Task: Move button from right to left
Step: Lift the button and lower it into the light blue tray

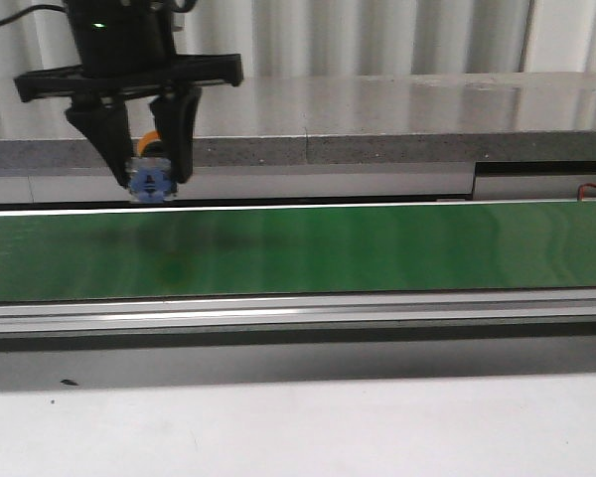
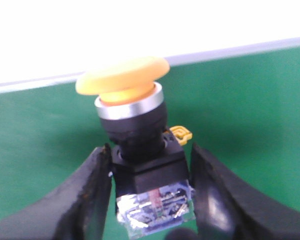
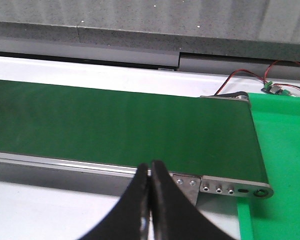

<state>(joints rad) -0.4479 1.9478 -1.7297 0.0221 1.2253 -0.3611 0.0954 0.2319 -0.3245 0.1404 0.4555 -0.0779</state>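
The left gripper (image 1: pixel 152 184) was up over the far edge of the green belt (image 1: pixel 377 248), near the belt's left end, jaws clamped on the button (image 1: pixel 151 179). The button was off the belt, carried in the air; the front view showed its blue body at the fingertips and a bit of yellow cap behind.

In the left wrist view the fingers (image 2: pixel 90 200) pinched the black middle part of the button (image 2: pixel 135 145), with the upper collar and the wide yellow cap (image 2: pixel 122 80) sticking out past them. It looked top-heavy in that grip, so it could pivot or slip if the arm jerked. The body looked smooth plastic, another reason for a slip.

If it was released from this height it would likely tip on landing and roll on the round cap, maybe off the far edge of the belt, since it hung right over that edge.

The right gripper (image 3: pixel 150 200) hung over the near rail at the belt's right end, jaws together, holding nothing. No clash looked likely; it was well apart from the left one.
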